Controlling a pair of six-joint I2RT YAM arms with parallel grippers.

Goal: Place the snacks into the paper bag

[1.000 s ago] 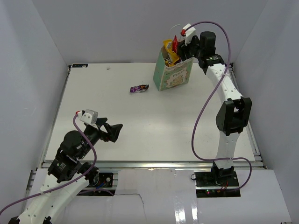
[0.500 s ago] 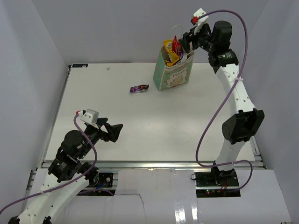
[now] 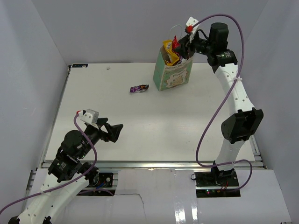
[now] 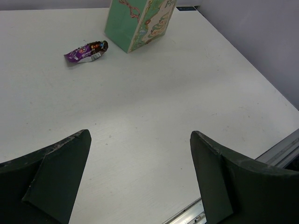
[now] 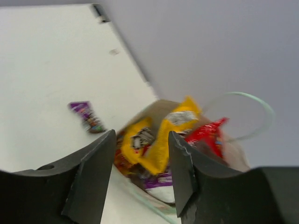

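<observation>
The mint-green paper bag [image 3: 173, 74] stands upright at the back of the table, with yellow packets [image 3: 168, 52] and a red chip bag [image 3: 176, 43] sticking out of its top. In the right wrist view the bag's mouth [image 5: 159, 186] holds yellow packets [image 5: 159, 140] and the red bag [image 5: 208, 135]. My right gripper [image 3: 183, 43] hovers just above the bag's mouth, jaws apart and empty. A small purple wrapper [image 3: 139, 88] lies on the table left of the bag; it also shows in the left wrist view [image 4: 86, 50]. My left gripper [image 3: 116, 130] is open and empty near the front left.
White walls enclose the table [image 3: 154, 121] on the left, back and right. A metal rail [image 3: 149, 163] runs along the table's front edge. A thin white bag handle [image 5: 243, 114] loops above the bag's mouth.
My right gripper has risen from the bag's right side and shifted left over its mouth. The left arm and the purple wrapper have not moved.
</observation>
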